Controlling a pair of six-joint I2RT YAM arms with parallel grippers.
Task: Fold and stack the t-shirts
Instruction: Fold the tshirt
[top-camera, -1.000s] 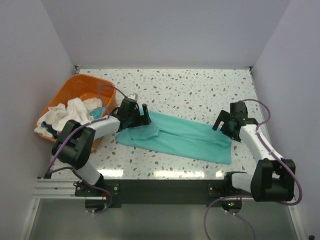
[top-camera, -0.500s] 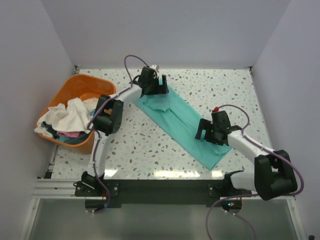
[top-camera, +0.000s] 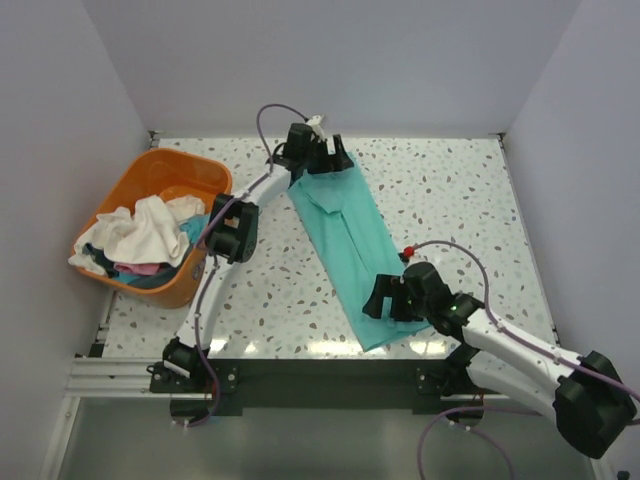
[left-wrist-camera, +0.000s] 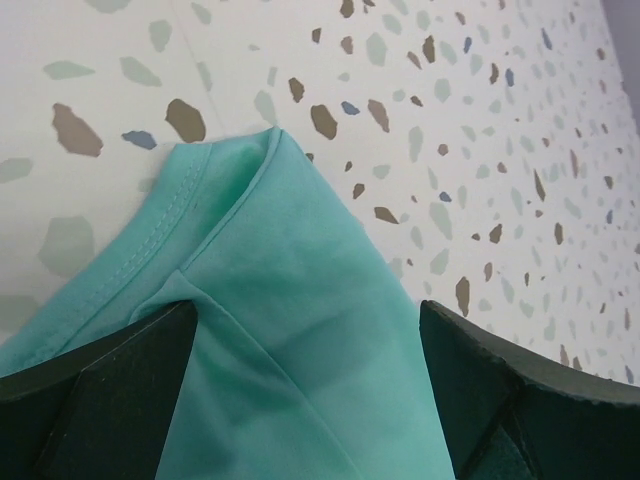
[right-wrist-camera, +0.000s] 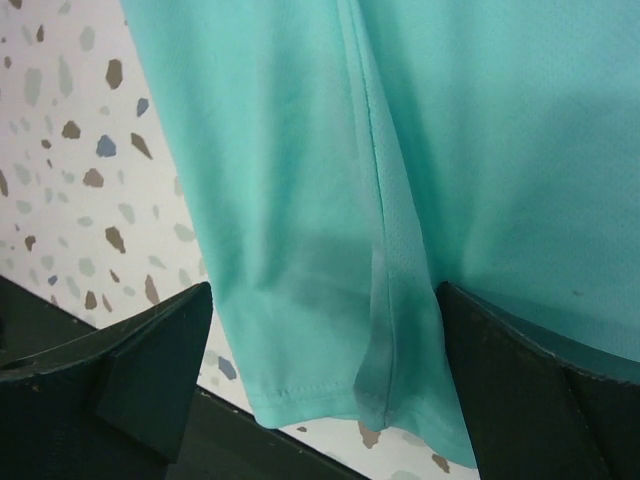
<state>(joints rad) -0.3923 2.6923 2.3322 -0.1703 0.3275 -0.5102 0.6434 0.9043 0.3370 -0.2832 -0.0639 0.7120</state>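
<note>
While flat, one teal t-shirt (top-camera: 350, 235), left tool (top-camera: 330, 160), right tool (top-camera: 385, 305).

Free tabletop (top-camera: 450, 190) right of the teal-green t-shirt (top-camera: 345, 228); orange basket (top-camera: 142, 175) at far left.

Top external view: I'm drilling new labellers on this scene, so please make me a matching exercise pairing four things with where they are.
Column one
1. teal-green t-shirt
2. orange basket
3. left gripper
4. right gripper

Column two
A. open, at the shirt's near end by the front edge of the table
B. at the table's left edge, holding a heap of clothes
C. open, at the shirt's far end
D. lying as a long strip across the table's middle

Pairs: 1-D, 2-B, 3-C, 4-A
</note>
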